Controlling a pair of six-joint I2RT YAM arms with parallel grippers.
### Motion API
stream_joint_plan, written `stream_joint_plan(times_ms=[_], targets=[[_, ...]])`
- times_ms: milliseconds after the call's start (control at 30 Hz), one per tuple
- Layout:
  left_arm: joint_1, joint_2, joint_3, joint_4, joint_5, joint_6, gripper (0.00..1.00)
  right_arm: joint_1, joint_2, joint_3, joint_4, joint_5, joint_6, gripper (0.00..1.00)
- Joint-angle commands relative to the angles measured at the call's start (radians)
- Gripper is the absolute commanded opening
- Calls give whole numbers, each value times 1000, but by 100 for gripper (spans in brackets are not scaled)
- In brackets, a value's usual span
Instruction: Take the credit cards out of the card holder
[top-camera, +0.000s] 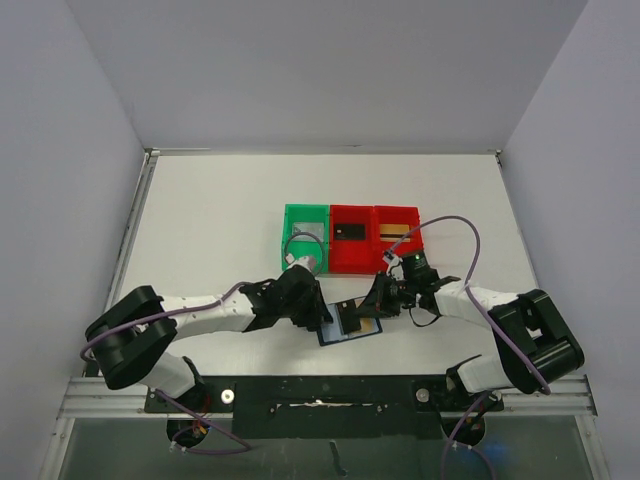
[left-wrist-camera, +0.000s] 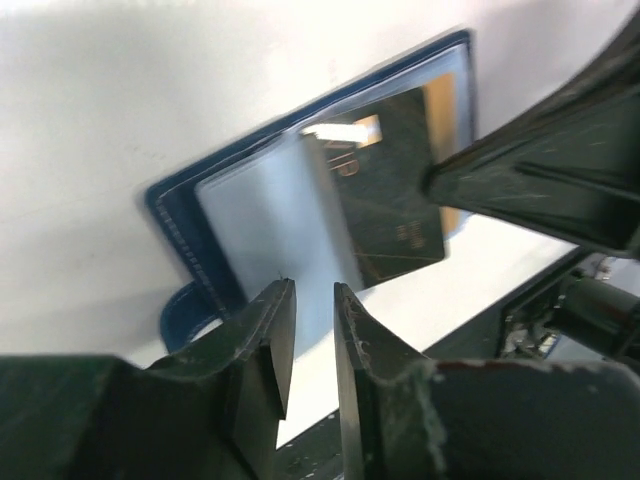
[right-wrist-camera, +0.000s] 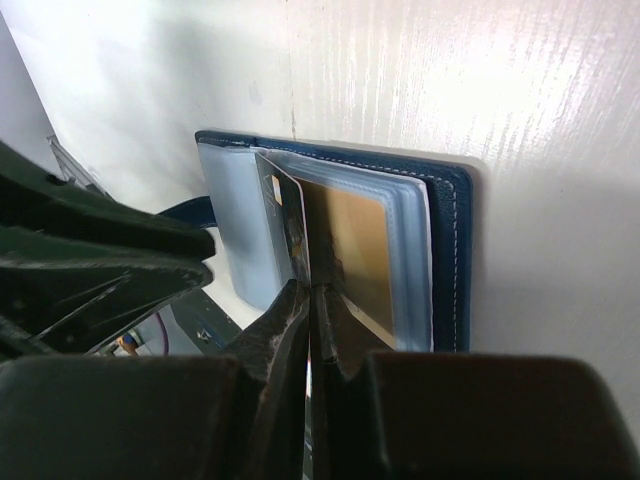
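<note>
**Two grippers meet over the open card holder**

The card holder (top-camera: 338, 332) lies spread open on the white table (top-camera: 220, 210), directly under both sets of fingers, its navy cover down and its pale clear pockets facing up. The right gripper (right-wrist-camera: 308, 292) is closed tight on the edge of one credit card (left-wrist-camera: 385, 200), which stands lifted at a slant out of the pockets, just ahead of the fingertips. From the left wrist the card looks dark with a gold chip. The right wrist view shows a gold face beside the pinched edge, and I cannot tell whether that is the same card or another in its pocket.

The left gripper (left-wrist-camera: 312, 300) hangs at the holder's opposite edge, near the closure tab, its fingers a narrow gap apart with nothing seen between them.

Beyond both fingertips, well apart from the holder, stand a green tray (top-camera: 288, 240), a middle red tray (top-camera: 340, 262) and a right-hand red tray (top-camera: 412, 215)
</note>
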Motion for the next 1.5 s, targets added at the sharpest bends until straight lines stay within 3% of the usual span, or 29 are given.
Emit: stream_joint_plan(times_ms=[0, 200, 433, 533, 767, 1000, 1467], targets=[[5, -52, 83, 95, 34, 43, 24, -2, -24, -11, 64, -22, 20, 1], [4, 41, 132, 153, 107, 57, 26, -3, -28, -22, 76, -20, 28, 1], [4, 152, 98, 112, 71, 32, 4, -3, -34, -32, 93, -22, 40, 2], [0, 175, 81, 84, 47, 18, 0, -2, -37, -31, 96, -24, 41, 4], [-2, 158, 20, 121, 30, -10, 0, -2, -31, -29, 122, -60, 38, 9], [-2, 168, 22, 100, 31, 0, 0, -1, 0, -4, 111, -87, 7, 21], [-1, 151, 16, 91, 28, 5, 0, 49, 67, 84, 17, -68, -60, 19]])
